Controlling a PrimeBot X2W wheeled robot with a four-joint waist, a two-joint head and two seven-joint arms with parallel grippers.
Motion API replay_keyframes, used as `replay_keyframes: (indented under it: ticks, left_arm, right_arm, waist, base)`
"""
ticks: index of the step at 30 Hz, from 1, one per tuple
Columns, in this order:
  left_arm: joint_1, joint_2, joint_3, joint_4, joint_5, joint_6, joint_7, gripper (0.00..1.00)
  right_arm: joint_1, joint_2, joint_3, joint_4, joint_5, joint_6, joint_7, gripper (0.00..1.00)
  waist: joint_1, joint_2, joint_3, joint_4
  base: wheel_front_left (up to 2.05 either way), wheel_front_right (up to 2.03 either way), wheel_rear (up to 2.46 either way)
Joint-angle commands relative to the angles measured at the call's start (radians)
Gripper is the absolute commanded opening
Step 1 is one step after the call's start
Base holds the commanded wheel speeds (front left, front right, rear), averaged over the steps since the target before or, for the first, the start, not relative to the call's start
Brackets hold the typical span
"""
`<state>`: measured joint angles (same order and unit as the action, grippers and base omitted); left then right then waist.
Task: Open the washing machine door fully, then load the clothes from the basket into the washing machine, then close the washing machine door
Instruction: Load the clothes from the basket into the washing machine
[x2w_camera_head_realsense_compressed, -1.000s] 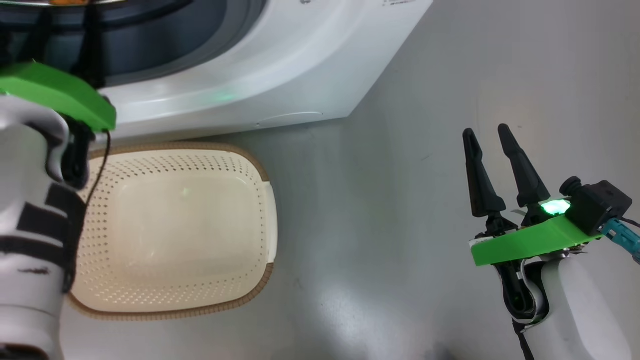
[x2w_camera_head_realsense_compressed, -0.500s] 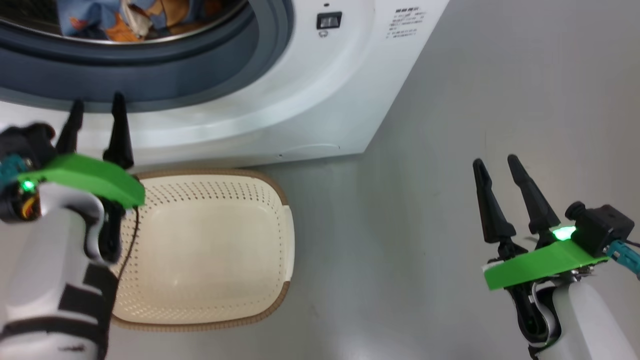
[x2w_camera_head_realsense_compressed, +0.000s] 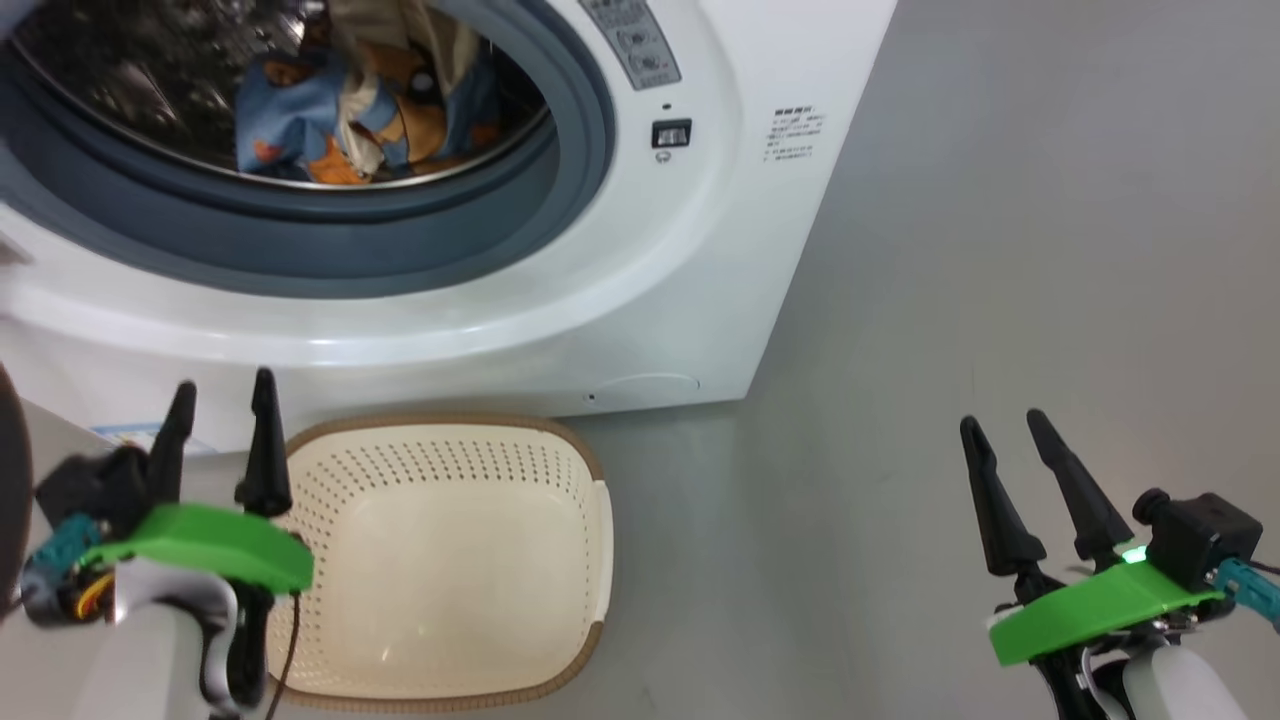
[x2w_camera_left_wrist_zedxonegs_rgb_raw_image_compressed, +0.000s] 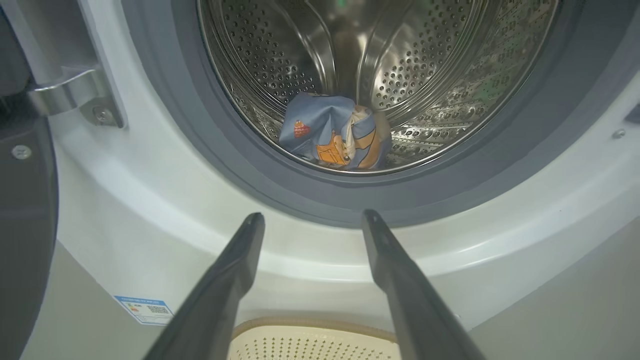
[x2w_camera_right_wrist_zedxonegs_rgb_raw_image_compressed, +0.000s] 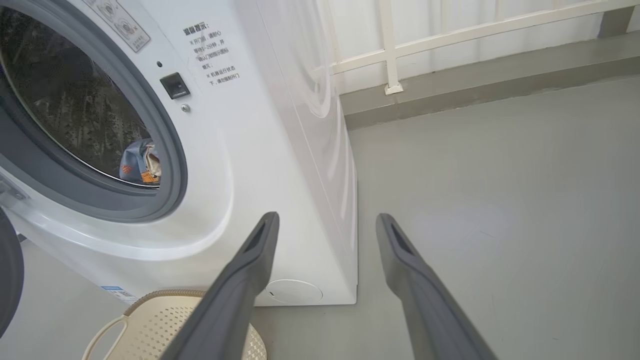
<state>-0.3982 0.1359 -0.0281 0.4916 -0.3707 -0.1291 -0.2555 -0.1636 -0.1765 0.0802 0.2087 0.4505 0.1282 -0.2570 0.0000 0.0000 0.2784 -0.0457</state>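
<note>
Grey floor (x2w_camera_head_realsense_compressed: 1000, 250) surrounds the scene. The clothes (x2w_camera_left_wrist_zedxonegs_rgb_raw_image_compressed: 332, 132) lie bundled in the washing machine (x2w_camera_head_realsense_compressed: 700, 250) drum, ahead of the left gripper (x2w_camera_head_realsense_compressed: 224, 380), which has drawn back from the opening, fingers apart and empty. The basket (x2w_camera_head_realsense_compressed: 590, 520) just beside it is bare, so loading looks finished. The right gripper (x2w_camera_head_realsense_compressed: 1001, 418) waits spread, well apart. The washing machine door (x2w_camera_left_wrist_zedxonegs_rgb_raw_image_compressed: 25, 225), swung open left of the left gripper, remains to close.
</note>
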Motion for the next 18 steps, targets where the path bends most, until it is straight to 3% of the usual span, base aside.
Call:
replay_keyframes:
  ticks: [1, 18]
  left_arm:
    - [0.012, 0.027, 0.037, -0.033, 0.016, -0.002, -0.006, 1.00]
    - [0.299, -0.002, 0.109, -0.226, 0.053, -0.002, -0.006, 1.00]
  right_arm:
    - [0.017, -0.014, 0.019, -0.019, 0.017, 0.003, -0.005, 1.00]
    - [0.133, -0.038, -0.022, -0.027, 0.021, 0.003, -0.005, 1.00]
  waist:
    - [0.0000, 0.0000, -0.036, 0.007]
    - [0.0000, 0.0000, -0.118, 0.018]
  base:
    - [0.00, 0.00, 0.00]
    - [0.00, 0.00, 0.00]
